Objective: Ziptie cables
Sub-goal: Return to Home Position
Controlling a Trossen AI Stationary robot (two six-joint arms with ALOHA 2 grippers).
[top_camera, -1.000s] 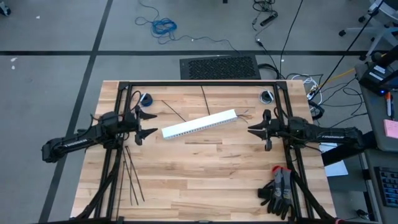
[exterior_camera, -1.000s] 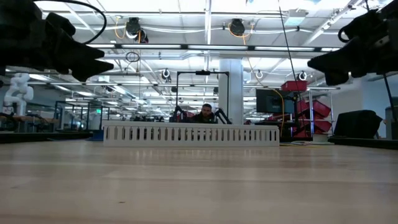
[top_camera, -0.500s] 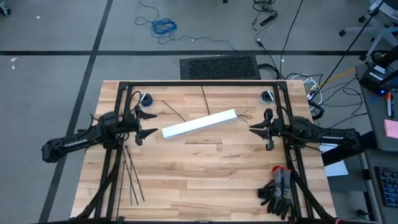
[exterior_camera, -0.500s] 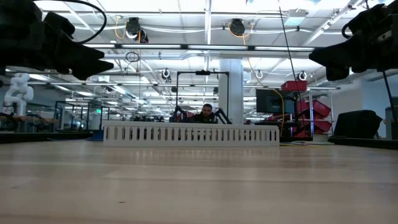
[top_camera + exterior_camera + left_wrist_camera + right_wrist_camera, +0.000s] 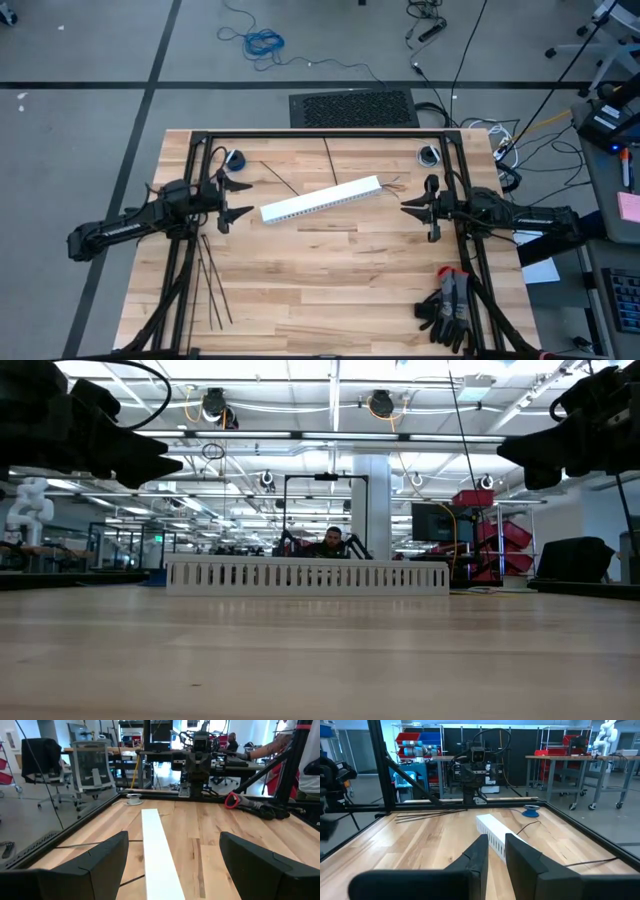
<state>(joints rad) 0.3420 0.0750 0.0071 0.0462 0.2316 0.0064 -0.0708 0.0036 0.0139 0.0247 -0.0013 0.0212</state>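
The cables [image 5: 392, 185] show only as a few thin wire ends at the right end of the lidded white duct [image 5: 320, 200], which lies slantwise at the middle of the bench [image 5: 330, 290]. The zipties [image 5: 210, 285] lie as a loose sheaf of black strips near the bench's left edge, beside the left arm (a few more lie beyond the duct). The left tool [image 5: 247, 199] hangs above the bench, level and pointing at the duct, with its fingers spread wide and empty. The right tool [image 5: 403, 207] faces it from the opposite side, its fingers all but closed and gripping nothing.
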